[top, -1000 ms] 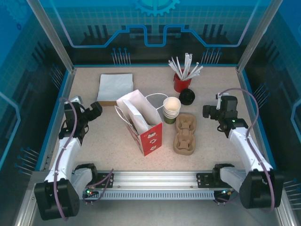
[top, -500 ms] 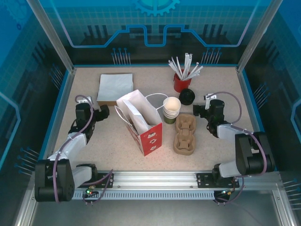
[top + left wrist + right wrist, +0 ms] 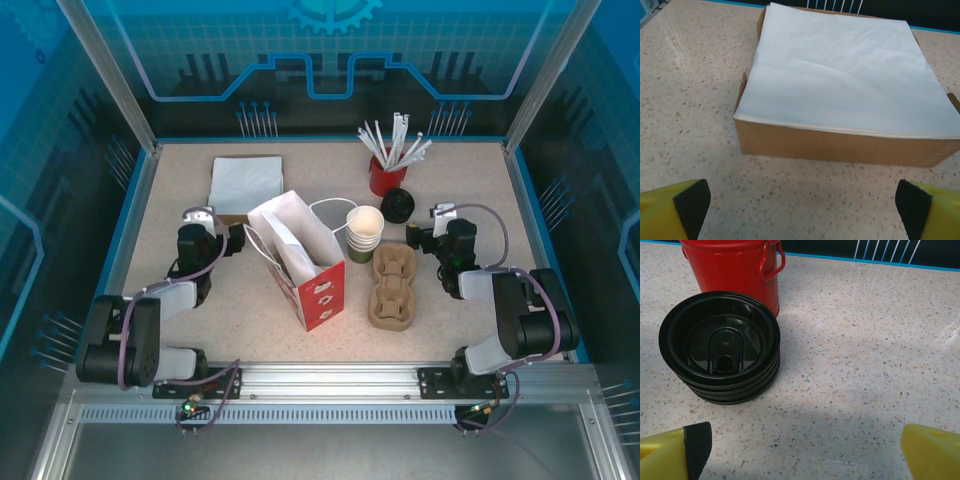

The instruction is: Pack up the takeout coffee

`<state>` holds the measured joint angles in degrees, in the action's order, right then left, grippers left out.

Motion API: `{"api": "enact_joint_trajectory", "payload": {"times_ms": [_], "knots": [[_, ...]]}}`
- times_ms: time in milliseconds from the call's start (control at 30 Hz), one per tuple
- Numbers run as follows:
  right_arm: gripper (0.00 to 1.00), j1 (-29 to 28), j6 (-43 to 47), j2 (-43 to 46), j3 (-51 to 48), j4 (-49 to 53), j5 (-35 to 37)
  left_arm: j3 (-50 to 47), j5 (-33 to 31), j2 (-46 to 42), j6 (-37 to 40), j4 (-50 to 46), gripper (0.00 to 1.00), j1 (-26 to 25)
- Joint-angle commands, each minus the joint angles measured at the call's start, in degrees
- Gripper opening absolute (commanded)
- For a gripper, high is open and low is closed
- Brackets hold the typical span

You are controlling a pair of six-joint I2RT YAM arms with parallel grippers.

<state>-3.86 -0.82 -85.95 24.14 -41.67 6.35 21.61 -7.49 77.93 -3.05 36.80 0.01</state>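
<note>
The takeout coffee as a single cup is out of view. A nested stack of cream cups with a green base (image 3: 365,232) stands between the open red paper bag (image 3: 300,265) and the brown pulp carrier (image 3: 393,287). My left gripper (image 3: 237,240) is above the table left of the bag, open and holding nothing. In the left wrist view the left gripper (image 3: 802,210) faces a cardboard tray of white napkins (image 3: 840,75). My right gripper (image 3: 415,238) is low, right of the carrier, and open. In the right wrist view the right gripper (image 3: 805,450) faces a stack of black lids (image 3: 720,347).
A red bucket (image 3: 385,175) of white straws stands at the back, with the black lids (image 3: 398,205) just in front of it. The napkin tray (image 3: 243,185) lies at the back left. In the right wrist view the red bucket (image 3: 732,267) rises behind the lids.
Both arms have folded down and swung inward. The left gripper came toward the bag's left side and the right one toward the carrier. Both stayed open.
</note>
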Motion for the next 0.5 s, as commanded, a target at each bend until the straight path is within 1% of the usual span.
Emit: {"api": "enact_joint_trajectory", "payload": {"times_ms": [0,67,100,133,167,233,467], "knots": [[1.0,0.52,0.58,-0.18,0.03,-2.53,-1.27,-2.5,2.97,4.4,3.05,13.02,0.99,-0.88],[1.0,0.52,0.57,-0.18,0.07,-2.53,-1.23,-3.71,3.59,8.33,3.5,18.73,0.99,-0.89],[1.0,0.47,0.64,-0.18,0.07,-2.52,-1.23,-3.49,3.71,8.82,3.63,19.39,0.99,-0.89],[1.0,0.45,0.56,-0.18,0.03,-2.51,-1.18,-2.44,3.83,8.18,3.58,15.82,0.99,-0.87],[1.0,0.51,0.62,-0.18,0.09,-2.53,-1.17,-1.39,3.51,8.71,3.53,15.12,0.99,-0.93],[1.0,0.47,0.59,-0.18,0.0,-2.54,-1.18,2.39,1.98,9.11,2.62,8.32,0.99,-0.66],[1.0,0.16,1.05,-0.25,0.25,-2.28,-1.05,1.72,1.93,9.05,2.11,9.21,0.99,-0.27]]}}
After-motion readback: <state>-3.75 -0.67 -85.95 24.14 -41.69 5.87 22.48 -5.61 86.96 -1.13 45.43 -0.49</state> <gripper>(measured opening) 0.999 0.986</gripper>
